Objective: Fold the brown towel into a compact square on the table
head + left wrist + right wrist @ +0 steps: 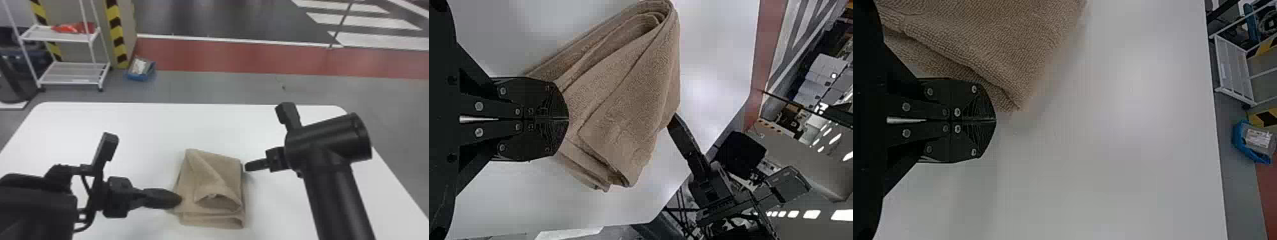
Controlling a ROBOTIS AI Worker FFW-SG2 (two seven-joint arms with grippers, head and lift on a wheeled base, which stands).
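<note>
Brown towel point(225, 167): clenched left gripper point(176, 200) at one edge, clenched right gripper point(249, 166) near another; table point(153, 127) beyond.

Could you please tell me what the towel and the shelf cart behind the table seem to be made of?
The towel looks like soft matte terry cotton, given its looped, nubbly surface. The cart seems white-painted metal, judging by its thin, straight posts.

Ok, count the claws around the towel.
2. The left claw is at the brown towel's left edge; the right claw is by its right edge, near the far corner.
</note>
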